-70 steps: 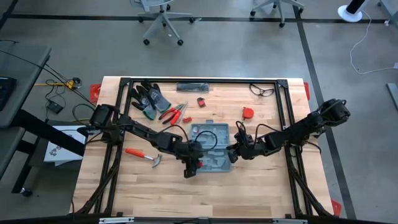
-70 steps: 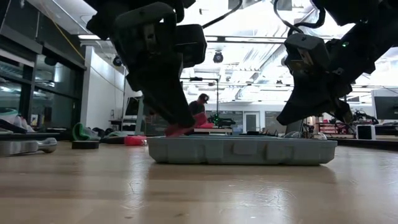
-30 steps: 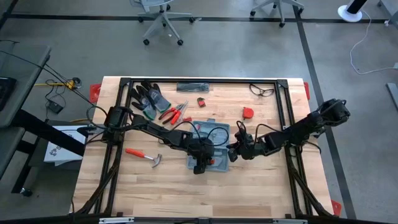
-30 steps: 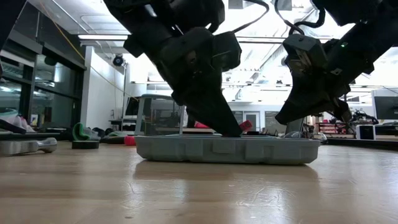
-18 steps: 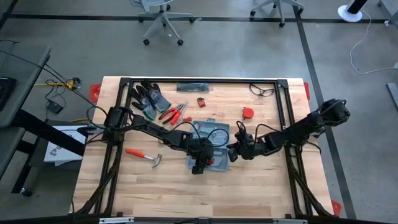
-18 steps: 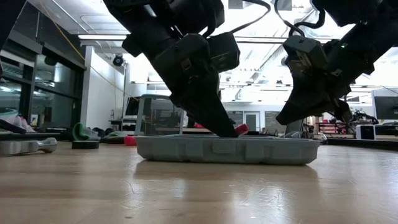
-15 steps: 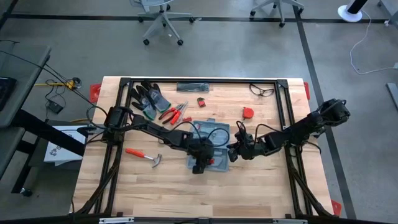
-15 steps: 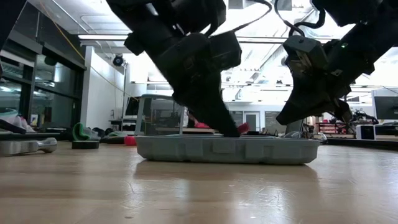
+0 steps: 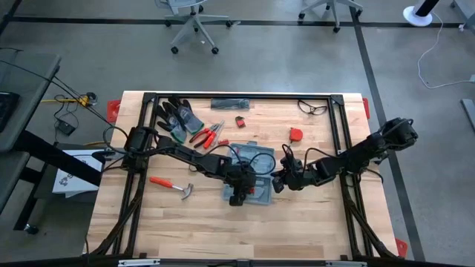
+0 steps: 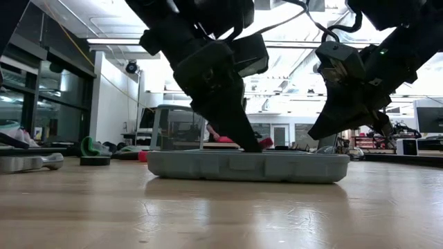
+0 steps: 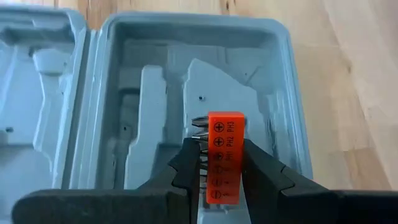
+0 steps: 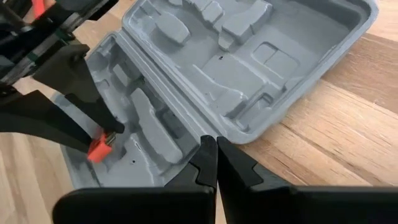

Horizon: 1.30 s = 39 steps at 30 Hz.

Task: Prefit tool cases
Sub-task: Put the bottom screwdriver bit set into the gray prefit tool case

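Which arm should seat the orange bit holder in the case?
Left, probably. The left gripper already clamps the orange bit holder and hovers over the open case. The right gripper is shut and empty at the case's edge, so it would need a handover.

Light butcher-block wooden table (image 9: 312,222): open blue-grey plastic clamshell case (image 9: 261,159), red-handled hammer (image 9: 169,184), dark gloves (image 9: 177,116), red pliers (image 9: 206,135), safety glasses (image 9: 313,108).

flat blue-grey plastic clamshell tool case (image 9: 250,184) lies open, moulded recesses up, right beneath the left gripper (image 11: 214,167).
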Available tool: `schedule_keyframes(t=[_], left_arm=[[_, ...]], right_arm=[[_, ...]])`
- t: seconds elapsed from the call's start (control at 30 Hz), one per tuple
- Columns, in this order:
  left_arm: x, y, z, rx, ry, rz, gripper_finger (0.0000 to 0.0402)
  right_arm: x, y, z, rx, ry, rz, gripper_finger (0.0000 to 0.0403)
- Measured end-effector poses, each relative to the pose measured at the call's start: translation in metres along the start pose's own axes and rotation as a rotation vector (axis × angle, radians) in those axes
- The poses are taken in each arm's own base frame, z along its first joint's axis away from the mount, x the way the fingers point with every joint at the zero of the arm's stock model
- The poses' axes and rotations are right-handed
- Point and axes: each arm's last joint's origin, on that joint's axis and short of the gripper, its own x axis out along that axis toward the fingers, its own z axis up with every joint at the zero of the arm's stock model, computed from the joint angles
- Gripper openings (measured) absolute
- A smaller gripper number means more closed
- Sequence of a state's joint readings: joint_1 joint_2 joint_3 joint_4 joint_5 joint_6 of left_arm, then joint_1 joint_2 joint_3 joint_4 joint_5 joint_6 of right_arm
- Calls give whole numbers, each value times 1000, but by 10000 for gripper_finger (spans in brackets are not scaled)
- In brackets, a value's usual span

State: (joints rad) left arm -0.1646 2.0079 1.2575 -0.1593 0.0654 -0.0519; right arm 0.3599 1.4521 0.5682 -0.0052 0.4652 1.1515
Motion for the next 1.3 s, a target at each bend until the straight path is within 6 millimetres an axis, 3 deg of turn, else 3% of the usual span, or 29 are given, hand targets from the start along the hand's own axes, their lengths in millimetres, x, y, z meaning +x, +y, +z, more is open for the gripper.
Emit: schedule_keyframes(t=[0.47, 0.73, 0.93, 1.1, 1.3], left_arm=[[0, -2, -5, 58, 55, -11, 74], [0, -5, -8, 145, 87, -19, 74], [-1, -6, -11, 168, 113, -25, 74], [-1, -8, -11, 211, 116, -28, 110], [-1, -8, -13, 210, 130, -30, 119]], right_arm=[[0, 0, 0, 2, -1, 4, 0], [-1, 13, 4, 7, 14, 145, 0], [-1, 13, 5, 12, -17, 144, 0], [-1, 13, 5, 11, -20, 139, 0], [-1, 13, 5, 10, -18, 136, 0]])
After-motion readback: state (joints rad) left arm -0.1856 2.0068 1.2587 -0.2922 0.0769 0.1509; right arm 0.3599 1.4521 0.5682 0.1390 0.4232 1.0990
